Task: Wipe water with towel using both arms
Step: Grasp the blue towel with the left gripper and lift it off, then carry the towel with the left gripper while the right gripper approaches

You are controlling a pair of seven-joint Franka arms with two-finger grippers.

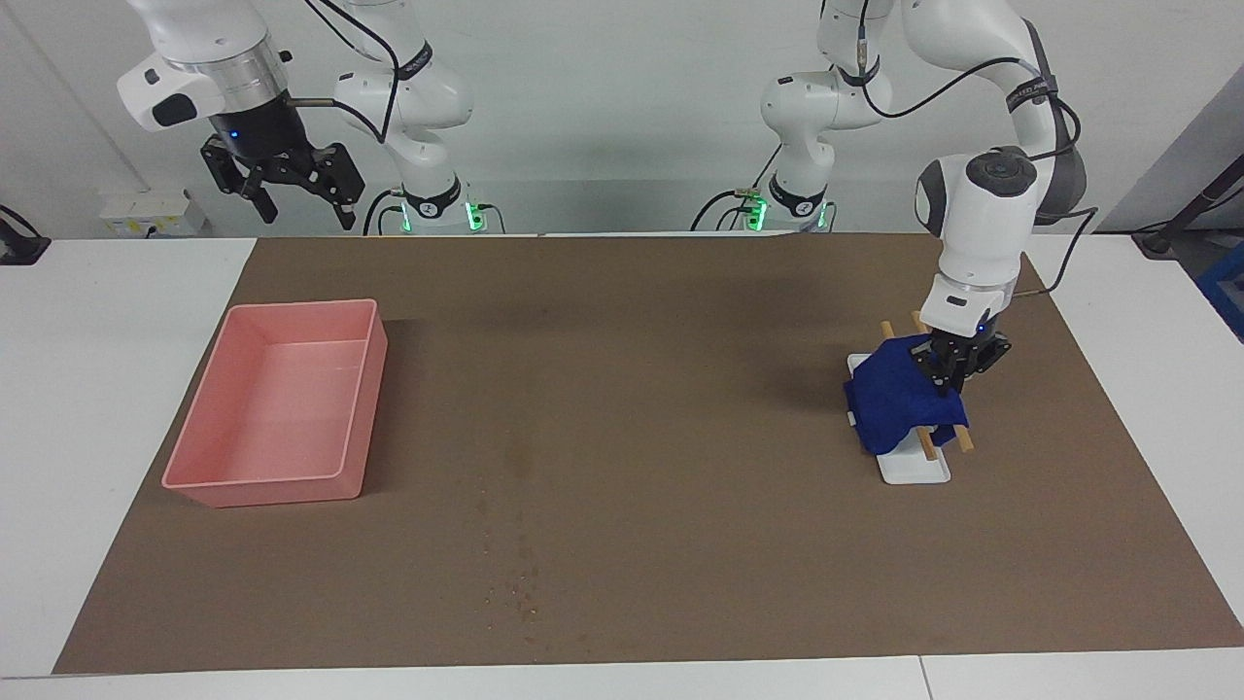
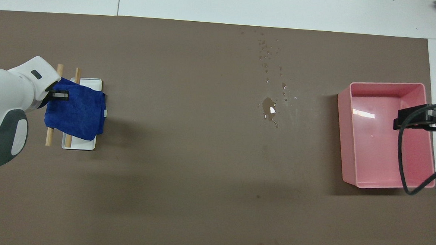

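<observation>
The deep-blue towel [image 1: 889,403] hangs over two wooden rods [image 1: 886,328] on a small white tray [image 1: 914,469] toward the left arm's end of the table. My left gripper [image 1: 948,377] is down at the towel's edge and pinches it; it also shows in the overhead view [image 2: 57,94] on the towel [image 2: 78,113]. The water [image 2: 269,108] is a small puddle with a trail of dark droplets [image 2: 266,54] running away from the robots, mid-table; it also shows in the facing view [image 1: 525,583]. My right gripper [image 1: 301,206] is open, empty and waits high over the pink bin.
The pink plastic bin [image 1: 262,491] stands empty toward the right arm's end of the table, its rim [image 2: 388,83] showing in the overhead view. Brown paper [image 1: 680,389] covers the table between bin and tray.
</observation>
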